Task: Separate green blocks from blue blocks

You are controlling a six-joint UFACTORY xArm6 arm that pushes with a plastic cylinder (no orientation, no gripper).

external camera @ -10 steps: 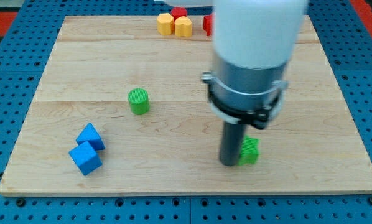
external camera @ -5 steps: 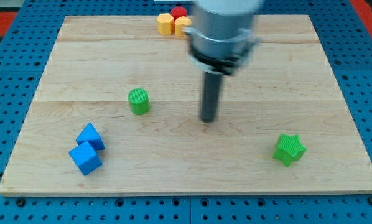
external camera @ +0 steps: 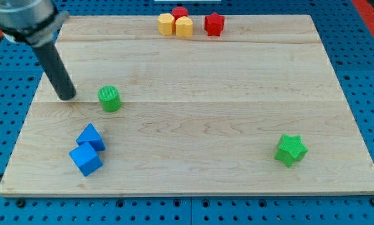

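Two changes: my tip (external camera: 67,98) swung to the view's left; ribbed green cylinder block (external camera: 109,99) shifted left, just right of it.
Jaws: none, bare rod.
Green star block (external camera: 291,150): far right.
Blue cube and triangle blocks (external camera: 87,150): below tip, touching.

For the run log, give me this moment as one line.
my tip: left of green cylinder, apart | blue cube and triangle: below | green star: lower right

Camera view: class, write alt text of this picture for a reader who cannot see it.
My tip rests on a wooden board, just left of a green cylinder, with a gap between them. A blue cube and a blue triangle touch near the view's bottom left, and a green star sits at lower right. Yellow blocks and red blocks cluster at the top edge.
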